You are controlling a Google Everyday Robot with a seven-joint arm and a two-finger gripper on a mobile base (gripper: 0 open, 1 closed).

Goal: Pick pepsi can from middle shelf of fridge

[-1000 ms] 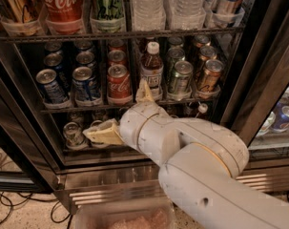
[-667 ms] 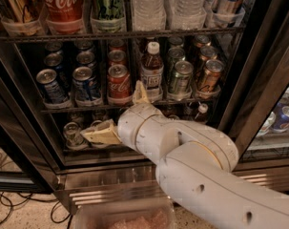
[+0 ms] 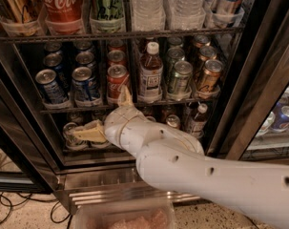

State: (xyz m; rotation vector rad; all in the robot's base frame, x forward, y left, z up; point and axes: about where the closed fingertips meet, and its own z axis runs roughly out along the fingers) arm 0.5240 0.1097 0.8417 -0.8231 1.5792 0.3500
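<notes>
Nothing grabbed yet, I'd say. The pepsi can (image 3: 85,84) sits untouched front-left on the middle shelf (image 3: 58,109). The gripper (image 3: 100,111) hangs just below, can at its 11 o'clock, jaws spread wide, empty. Reach, grip and pull-out all remain.

White rounded arm (image 3: 239,185) with small dark holes.
Its gripper (image 3: 100,112), low in the fridge (image 3: 239,104), has cream fingers (image 3: 89,132).

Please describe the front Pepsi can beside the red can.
In the fridge, find the middle shelf's front row. The pepsi can is second from left, above the gripper with open jaws. Unlike the leftmost blue can, it neighbours the red can.
</notes>
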